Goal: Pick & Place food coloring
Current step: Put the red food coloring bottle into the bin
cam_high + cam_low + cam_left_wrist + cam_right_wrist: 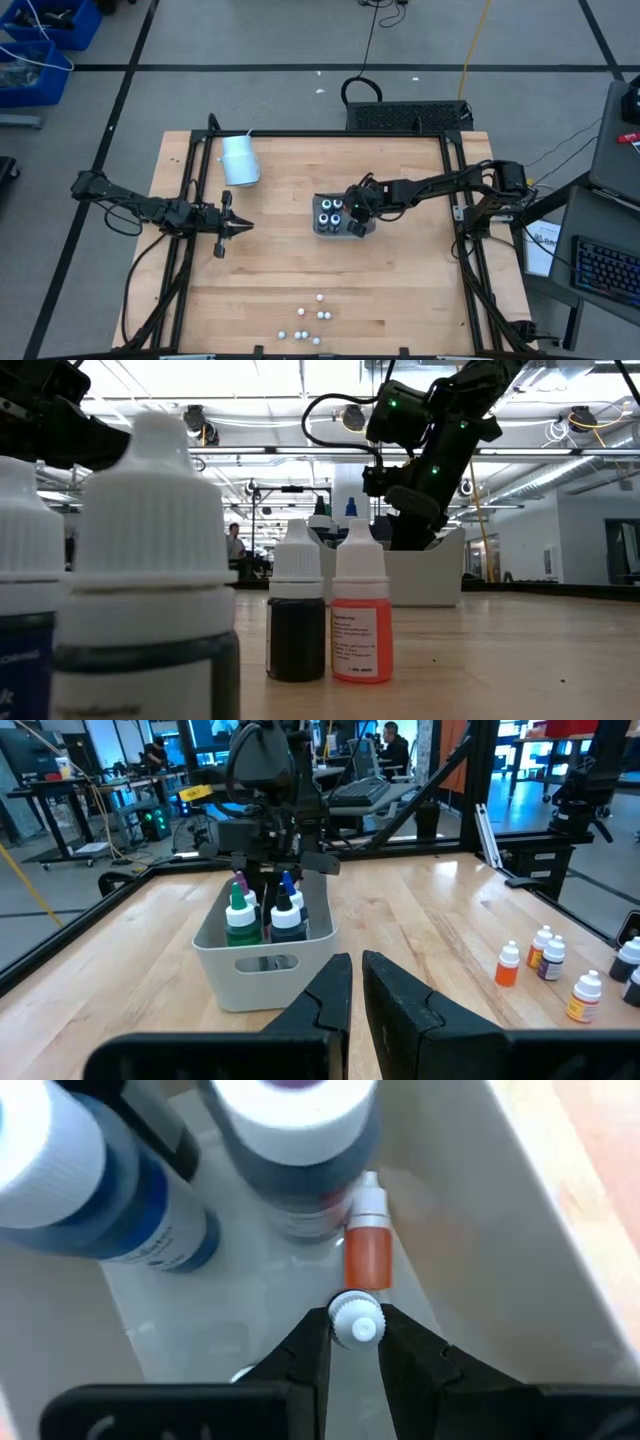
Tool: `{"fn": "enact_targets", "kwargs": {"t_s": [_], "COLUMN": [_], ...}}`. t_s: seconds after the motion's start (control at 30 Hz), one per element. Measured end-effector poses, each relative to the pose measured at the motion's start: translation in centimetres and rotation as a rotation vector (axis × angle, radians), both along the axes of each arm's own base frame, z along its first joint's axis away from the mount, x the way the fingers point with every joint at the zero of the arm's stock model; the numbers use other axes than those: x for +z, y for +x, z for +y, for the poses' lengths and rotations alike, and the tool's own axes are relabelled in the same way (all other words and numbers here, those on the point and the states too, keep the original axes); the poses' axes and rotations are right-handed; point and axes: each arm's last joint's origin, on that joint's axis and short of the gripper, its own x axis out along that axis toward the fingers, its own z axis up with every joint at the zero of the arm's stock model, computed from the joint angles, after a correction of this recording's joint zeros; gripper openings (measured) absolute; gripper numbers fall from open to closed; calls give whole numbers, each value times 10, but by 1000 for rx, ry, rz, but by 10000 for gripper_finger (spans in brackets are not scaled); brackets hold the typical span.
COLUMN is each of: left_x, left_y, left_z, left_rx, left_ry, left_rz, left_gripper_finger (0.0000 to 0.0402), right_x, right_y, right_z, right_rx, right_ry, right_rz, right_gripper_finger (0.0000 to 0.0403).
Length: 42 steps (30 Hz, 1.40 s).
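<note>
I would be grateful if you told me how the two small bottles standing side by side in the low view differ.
The dark bottle holds near-black liquid; the orange-red bottle holds bright orange-red liquid. The dark bottle's label is not visible; the orange-red one shows a white printed label. Both stand upright on the table, touching or nearly so, with white ribbed dropper caps.

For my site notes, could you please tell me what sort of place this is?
Probably a robotics lab or workshop: a wooden bench framed in black rails, desks with a keyboard and monitors alongside, blue storage bins and cables on a taped floor.
</note>
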Motion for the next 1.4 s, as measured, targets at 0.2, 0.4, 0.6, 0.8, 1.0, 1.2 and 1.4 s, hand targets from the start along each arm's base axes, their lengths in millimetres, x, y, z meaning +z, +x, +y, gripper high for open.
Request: {"fn": "enact_targets", "kwargs": {"t_s": [0.2,0.4,0.6,0.8,1.0,1.2,1.4], "left_x": [0,0,0,0,0,0,0], "left_y": [0,0,0,0,0,0,0], "left_z": [0,0,0,0,0,0,0], "left_rx": [0,0,0,0,0,0,0], "left_ry": [0,0,0,1,1,5,6], "left_rz": [0,0,0,0,0,0,-1], "left_gripper_finger": [35,35,35,35,35,35,35], "right_x": [0,0,0,0,0,0,0], "right_y": [0,0,0,-1,-1,-2,-2], "right_z": [0,1,0,-4,-11,-13,-13], "right_rx": [19,109,140,159,102,94,76], "right_ry": [-8,1,-12,-29,-11,-9,-3], "right_rz": [6,16,20,27,22,26,22], "right_gripper_finger": [59,59,59,59,59,59,59]}}
